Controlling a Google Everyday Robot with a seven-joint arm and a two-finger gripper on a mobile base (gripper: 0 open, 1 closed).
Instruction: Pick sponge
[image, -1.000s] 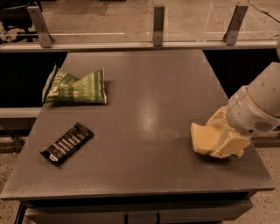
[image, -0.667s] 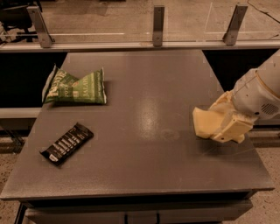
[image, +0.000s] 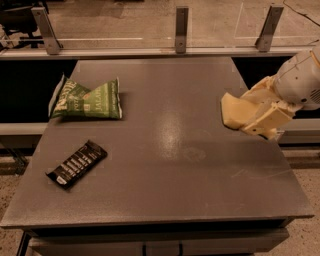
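The pale yellow sponge (image: 231, 111) is held in my gripper (image: 252, 114) at the right side of the table, lifted clear of the grey tabletop (image: 165, 150). The gripper's pale blocky fingers (image: 265, 120) are closed on the sponge's right part, and its left part sticks out toward the table's middle. My white arm comes in from the right edge of the view.
A green chip bag (image: 87, 100) lies at the back left of the table. A black snack bar (image: 76, 163) lies at the front left. A rail with metal posts (image: 181, 22) runs along the table's far edge.
The gripper has risen with the sponge in it, lifting it off the tabletop and moving it up and slightly back. The bag and the bar have not moved.
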